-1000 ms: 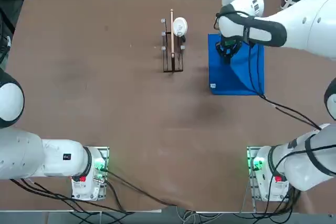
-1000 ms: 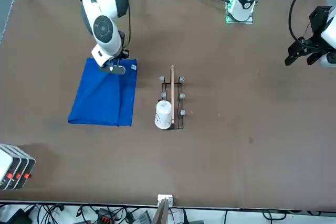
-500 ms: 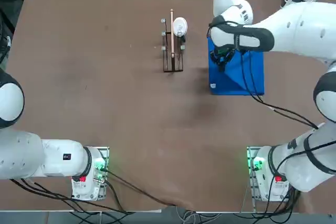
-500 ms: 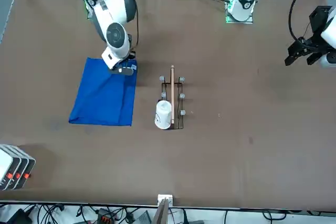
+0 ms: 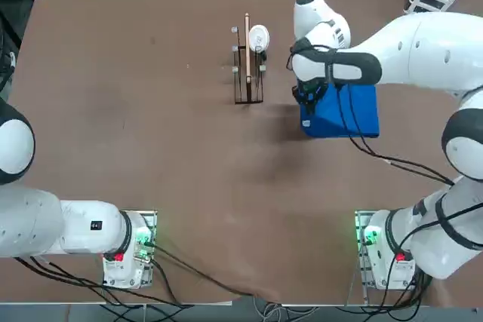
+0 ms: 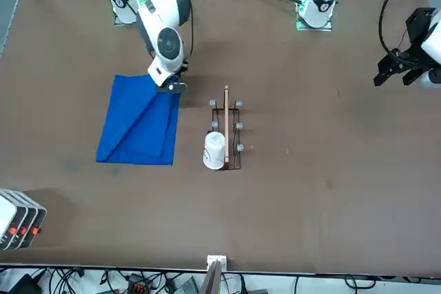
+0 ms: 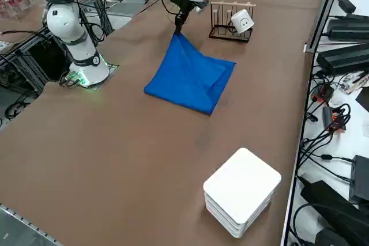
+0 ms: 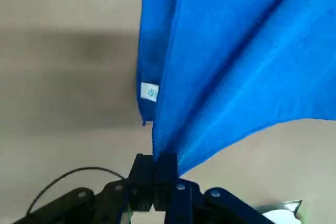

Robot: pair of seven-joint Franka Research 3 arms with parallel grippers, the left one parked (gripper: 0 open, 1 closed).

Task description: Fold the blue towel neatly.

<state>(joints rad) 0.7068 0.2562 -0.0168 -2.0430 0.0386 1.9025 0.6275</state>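
Observation:
The blue towel [image 5: 343,113] lies on the brown table to the right of the wooden rack. Part of it is lifted and doubled over itself, with a diagonal crease [image 6: 141,122]. My right gripper [image 5: 308,96] hovers over the towel's near left corner, shut on a pinched corner of the cloth [image 8: 165,140]. From that pinch the cloth rises to a peak [image 7: 178,34] under the gripper [image 7: 178,26]. In the wrist view the black fingers [image 8: 167,170] are closed on the blue fabric, and a small white tag [image 8: 149,92] shows on the layer below.
A small wooden rack [image 5: 247,73] with a white cup [image 5: 259,38] on it stands just left of the towel. A white box [image 7: 242,191] sits near the table's far right corner. Cables trail from the right arm across the towel.
My right gripper has carried the pinched corner toward the robot and to the left, from the towel's far part to its near left corner. The spread cloth has become shorter.

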